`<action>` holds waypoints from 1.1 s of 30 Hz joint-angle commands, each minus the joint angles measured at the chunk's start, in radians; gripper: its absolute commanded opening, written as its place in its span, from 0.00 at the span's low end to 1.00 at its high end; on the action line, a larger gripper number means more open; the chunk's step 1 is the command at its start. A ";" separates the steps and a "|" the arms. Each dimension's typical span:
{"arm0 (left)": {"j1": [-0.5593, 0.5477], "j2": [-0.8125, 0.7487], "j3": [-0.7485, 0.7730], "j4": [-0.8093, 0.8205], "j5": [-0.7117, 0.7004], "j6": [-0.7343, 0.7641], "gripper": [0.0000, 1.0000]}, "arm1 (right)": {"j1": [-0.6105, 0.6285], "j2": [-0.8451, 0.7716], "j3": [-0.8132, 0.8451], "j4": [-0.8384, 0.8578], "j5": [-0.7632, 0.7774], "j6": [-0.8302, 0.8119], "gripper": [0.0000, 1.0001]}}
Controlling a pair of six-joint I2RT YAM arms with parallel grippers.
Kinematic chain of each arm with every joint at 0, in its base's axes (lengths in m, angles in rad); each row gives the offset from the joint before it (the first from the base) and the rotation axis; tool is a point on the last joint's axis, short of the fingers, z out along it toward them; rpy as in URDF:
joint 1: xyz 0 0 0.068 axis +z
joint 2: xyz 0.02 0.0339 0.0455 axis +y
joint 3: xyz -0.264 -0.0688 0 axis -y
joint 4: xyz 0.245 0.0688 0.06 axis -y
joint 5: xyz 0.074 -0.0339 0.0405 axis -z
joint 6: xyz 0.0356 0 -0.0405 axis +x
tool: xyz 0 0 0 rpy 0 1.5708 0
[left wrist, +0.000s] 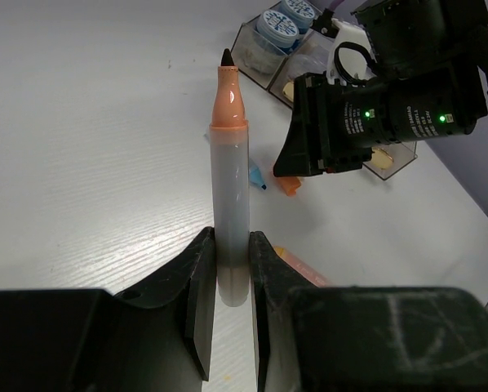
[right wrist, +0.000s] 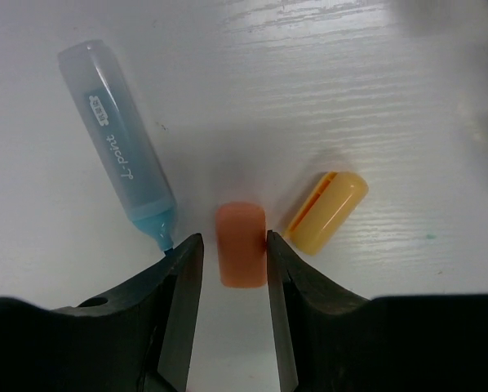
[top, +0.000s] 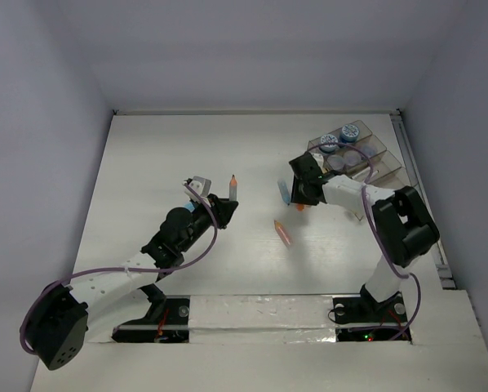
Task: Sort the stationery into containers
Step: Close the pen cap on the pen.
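From above, the left fingers [top: 222, 204] are in the middle of the table [top: 146, 163], shut tight on a pen [top: 232, 188]. The right fingers [top: 303, 196] are right of the middle, by a blue stick [top: 284, 193]. A pink stick [top: 283, 233] lies lower down. The tray [top: 374, 159] at the upper right holds jars [top: 348, 136].

From the left wrist, the pen runs up the middle, clamped at its bottom end.

From the right wrist, the fingers are apart, one on each side of an orange cap [right wrist: 242, 245] on the table.
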 commanded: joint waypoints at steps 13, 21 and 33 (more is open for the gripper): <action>-0.004 0.000 0.041 0.044 0.008 0.014 0.00 | -0.017 0.107 0.086 -0.017 0.044 -0.050 0.41; -0.004 0.014 0.044 0.047 0.012 0.014 0.00 | -0.017 0.067 0.074 -0.020 0.034 -0.069 0.26; -0.004 0.044 0.051 0.056 0.050 0.011 0.00 | -0.017 -0.217 0.076 0.023 0.014 -0.092 0.04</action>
